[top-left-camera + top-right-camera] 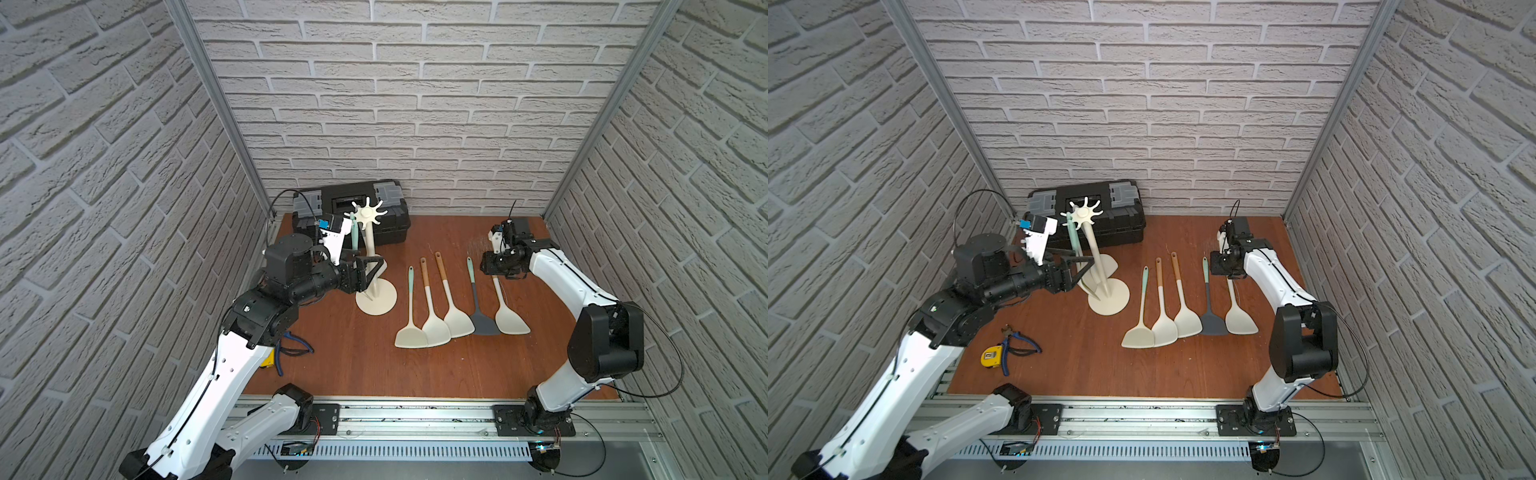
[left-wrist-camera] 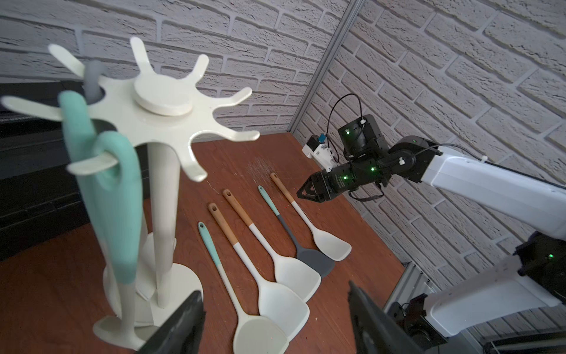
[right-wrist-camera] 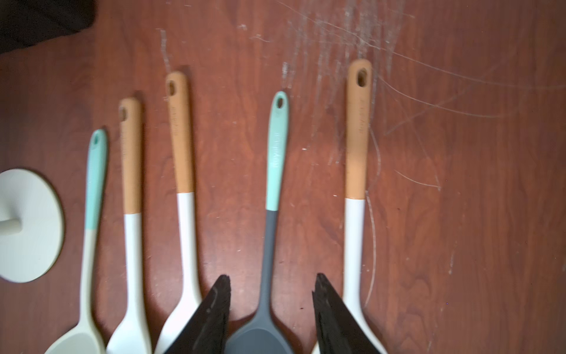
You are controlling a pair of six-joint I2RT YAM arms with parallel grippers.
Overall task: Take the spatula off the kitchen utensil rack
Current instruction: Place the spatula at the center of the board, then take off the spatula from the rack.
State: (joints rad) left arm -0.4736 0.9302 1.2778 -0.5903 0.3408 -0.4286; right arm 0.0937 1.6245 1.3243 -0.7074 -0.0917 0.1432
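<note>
1. Kitchen utensil rack [image 2: 167, 101]: cream, upright, with a teal-handled spatula [image 2: 118, 214] hanging from a prong.
2. Five spatulas [image 2: 275, 303]: lying side by side on the wooden table [image 2: 361, 275].
3. Left gripper [image 2: 274, 289]: jaws apart, nothing between.

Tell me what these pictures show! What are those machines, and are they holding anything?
They are two robot arms with jaws. Two pictures look down from above; two come from wrist cameras. On the table stands a cream utensil rack with a mint-handled spatula hanging on it. Five spatulas lie in a row beside it; a black toolbox sits behind. The left arm has its jaws open by the rack, the right arm above the grey spatula. Neither holds anything.
</note>
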